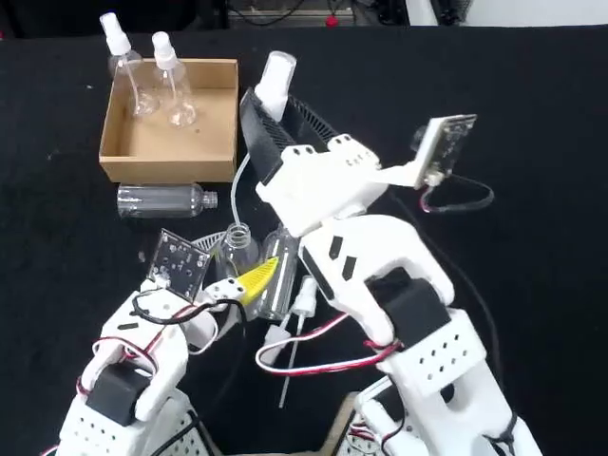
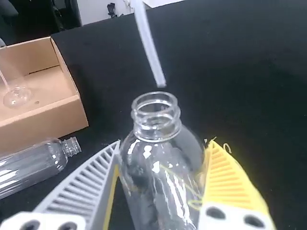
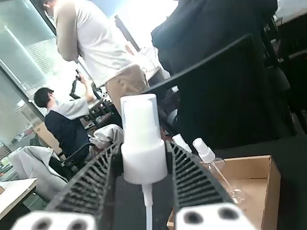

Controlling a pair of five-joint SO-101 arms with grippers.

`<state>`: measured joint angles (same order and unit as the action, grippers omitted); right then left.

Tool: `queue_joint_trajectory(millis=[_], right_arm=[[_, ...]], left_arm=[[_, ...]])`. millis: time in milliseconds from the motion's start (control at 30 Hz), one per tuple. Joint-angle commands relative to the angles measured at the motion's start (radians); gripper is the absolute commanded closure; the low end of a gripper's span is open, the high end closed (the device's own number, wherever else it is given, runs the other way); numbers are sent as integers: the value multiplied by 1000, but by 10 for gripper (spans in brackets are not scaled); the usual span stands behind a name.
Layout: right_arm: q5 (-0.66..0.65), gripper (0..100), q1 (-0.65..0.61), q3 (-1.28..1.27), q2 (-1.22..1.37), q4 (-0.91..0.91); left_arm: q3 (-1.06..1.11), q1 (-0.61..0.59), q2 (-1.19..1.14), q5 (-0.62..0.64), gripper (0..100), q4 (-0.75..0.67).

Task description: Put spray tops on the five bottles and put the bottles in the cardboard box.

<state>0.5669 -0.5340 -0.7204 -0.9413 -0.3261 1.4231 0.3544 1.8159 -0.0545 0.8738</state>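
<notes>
My left gripper (image 1: 237, 262) (image 2: 163, 148) is shut on an upright clear bottle (image 1: 237, 245) (image 2: 156, 143) with an uncapped neck, gripped between a grey and a yellow finger. Held high over the table, my right gripper (image 1: 275, 100) (image 3: 144, 151) is shut on a white spray top (image 1: 276, 76) (image 3: 142, 141). Its dip tube (image 1: 237, 185) (image 2: 149, 48) hangs down, and the tube's end is just above the bottle's neck. The cardboard box (image 1: 133, 157) (image 2: 43, 115) (image 3: 252, 184) holds two standing bottles with tops (image 1: 176, 85) (image 3: 206, 152).
An uncapped bottle (image 1: 166, 200) (image 2: 31, 163) lies in front of the box. Another clear bottle (image 1: 278, 275) lies beside the yellow finger, partly under the right arm. A loose spray top with its tube (image 1: 302, 302) rests near the arm bases. Cables run along the right side.
</notes>
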Motion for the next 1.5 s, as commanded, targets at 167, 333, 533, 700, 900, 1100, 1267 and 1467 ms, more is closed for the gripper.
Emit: queue_joint_trajectory(millis=[167,333,533,700,900,1100,1267,1467], right_arm=[[8,946,-9,-16,-25,26],[8,946,-9,-51,-25,28],[8,946,-11,-96,-33,25],[6,948,-9,-88,-33,-25],[-55,946,-14,-84,-97,-117],[-84,947,-38,-165,-176,-123],[-86,946,-41,-205,-234,-123],[-183,946,-43,-269,-246,-123]], left_arm=[[-18,13,8,8,755,-21],[-19,10,8,6,755,-23],[-19,8,8,6,755,-23],[-19,8,8,6,755,-23],[-19,8,8,11,755,-21],[-19,8,8,11,755,-23],[-19,8,8,12,755,-21],[-19,12,8,12,755,-20]])
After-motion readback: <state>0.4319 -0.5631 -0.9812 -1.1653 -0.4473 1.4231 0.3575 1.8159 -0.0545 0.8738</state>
